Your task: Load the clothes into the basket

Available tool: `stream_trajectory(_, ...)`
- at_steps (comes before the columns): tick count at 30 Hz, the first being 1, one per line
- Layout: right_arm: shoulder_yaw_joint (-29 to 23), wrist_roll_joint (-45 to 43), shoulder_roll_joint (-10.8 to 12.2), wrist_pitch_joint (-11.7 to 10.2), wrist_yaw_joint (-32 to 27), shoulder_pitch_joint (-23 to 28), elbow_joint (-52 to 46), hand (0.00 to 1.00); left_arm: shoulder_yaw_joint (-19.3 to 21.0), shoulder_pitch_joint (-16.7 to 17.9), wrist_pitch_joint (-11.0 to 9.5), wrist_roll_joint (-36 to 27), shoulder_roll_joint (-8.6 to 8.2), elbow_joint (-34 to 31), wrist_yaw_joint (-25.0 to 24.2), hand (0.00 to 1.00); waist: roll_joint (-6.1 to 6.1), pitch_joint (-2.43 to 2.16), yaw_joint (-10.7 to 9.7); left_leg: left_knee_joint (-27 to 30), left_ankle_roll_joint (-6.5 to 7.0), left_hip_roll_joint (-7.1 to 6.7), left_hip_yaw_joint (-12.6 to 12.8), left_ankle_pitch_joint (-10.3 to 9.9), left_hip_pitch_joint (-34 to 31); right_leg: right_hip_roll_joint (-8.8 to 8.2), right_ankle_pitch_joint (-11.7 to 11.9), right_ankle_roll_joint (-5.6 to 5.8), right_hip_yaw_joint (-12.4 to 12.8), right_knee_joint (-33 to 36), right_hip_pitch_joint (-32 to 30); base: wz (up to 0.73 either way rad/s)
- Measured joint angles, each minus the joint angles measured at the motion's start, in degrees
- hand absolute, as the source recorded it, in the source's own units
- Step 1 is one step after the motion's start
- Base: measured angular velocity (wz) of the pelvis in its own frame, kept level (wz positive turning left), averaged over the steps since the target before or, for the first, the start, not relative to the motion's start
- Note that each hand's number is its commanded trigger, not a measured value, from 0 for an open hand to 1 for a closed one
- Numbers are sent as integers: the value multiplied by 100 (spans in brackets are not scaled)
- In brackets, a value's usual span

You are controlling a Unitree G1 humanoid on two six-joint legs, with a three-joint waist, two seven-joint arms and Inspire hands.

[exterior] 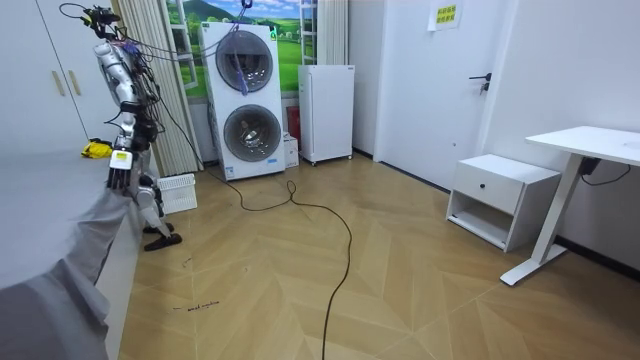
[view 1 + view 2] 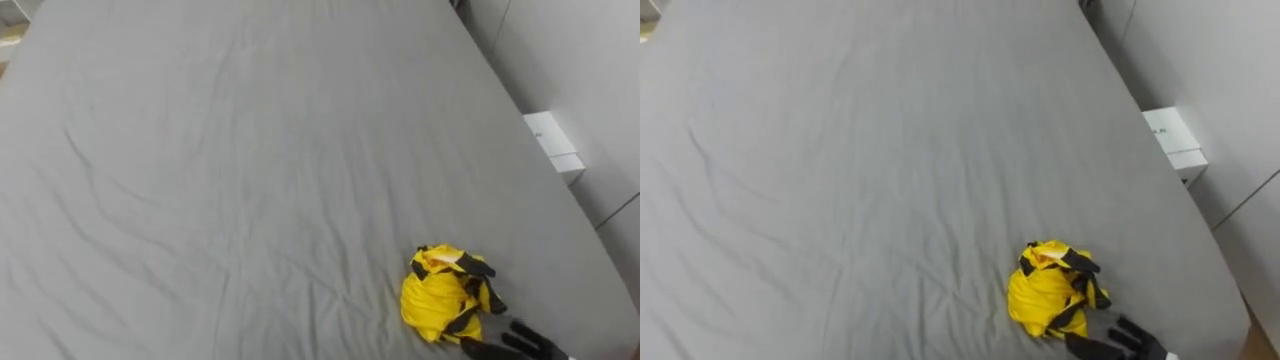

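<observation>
Just beyond the right hand (image 2: pixel 505 348), whose fingers are spread and clamped on nothing, the garment (image 2: pixel 435 297) is bunched on the bed (image 2: pixel 250 150). It is judged soft and light, and best gathered at mid-bundle.

Sheet (image 2: pixel 250 150): matt grey cloth, creased. Garment (image 2: pixel 435 295) just beside the right hand (image 2: pixel 515 345) fingers (image 2: pixel 485 348): crumpled yellow cloth, black trim. Fingers look matt black.

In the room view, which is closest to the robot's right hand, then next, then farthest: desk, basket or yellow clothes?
1. Yellow clothes, on the bed beside the right hand.
2. Basket, on the floor behind the robot.
3. Desk, far off at the room view's right.
</observation>
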Motion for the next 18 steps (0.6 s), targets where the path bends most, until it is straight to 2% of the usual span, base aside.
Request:
stream_trajectory(3, 9, -2, 4, 0, -142, -247, -46, 0, 0, -38, 42, -1, 0, 1, 1, 0, -16, -9, -1, 0, 18, 1, -2, 40, -114, 6, 3, 60, 13, -2, -116, 0)
stream_trajectory(4, 15, -39, 3, -19, -183, -294, -182, 0, -2, -60, 47, -4, 0, 1, 1, 0, 3, -38, -2, 0, 25, 2, -11, 59, -187, 9, 12, 75, 12, -14, -177, 5)
stream_trajectory(6, 61, -111, 3, -125, -269, -353, -364, 0, -1, -71, 46, -48, 4, 11, 10, 0, 13, -71, -7, 0, 1, 46, -15, 76, -266, 77, 50, 135, 10, -135, -195, 5)
stream_trajectory(7, 79, -204, 3, -156, -277, -353, -372, 0, -1, -79, 47, -48, 5, 12, 18, 0, 16, -74, -8, 0, -7, 58, -15, 81, -281, 96, 60, 150, 8, -173, -192, 5)
stream_trajectory(8, 148, -415, -1, -280, -264, -364, -387, 0, 8, -98, 48, -47, 8, 13, 26, 0, 10, -78, 9, 0, -20, 67, -20, 88, -296, 117, 69, 165, 8, -208, -189, 4)
stream_trajectory(9, 253, -571, -18, -431, -222, -388, -410, 0, 7, -102, 49, -47, 9, 24, 28, 0, 2, -76, 21, 0, -24, 67, -24, 90, -296, 131, 70, 164, -2, -239, -174, 4)
stream_trajectory(12, 477, -807, -46, -649, 12, -554, -462, 0, 6, -163, 71, -47, 10, 67, 23, 0, -29, -65, 22, -47, -31, 64, -44, 93, -295, 142, 71, 163, -54, -313, -143, 9)
stream_trajectory(16, 727, -928, -44, -703, 369, -704, -468, 0, -5, -221, 70, -63, 22, 171, -8, 0, -42, -76, 31, -160, -35, 54, -144, 100, -240, 148, 75, 157, -145, -420, -20, 21)
stream_trajectory(18, 893, -928, -42, -703, 618, -736, -568, 0, -7, -233, 126, -98, 25, 247, -12, 0, -96, -77, 30, -399, -37, -15, -153, 201, -125, 148, 99, 117, -183, -523, 56, 14)
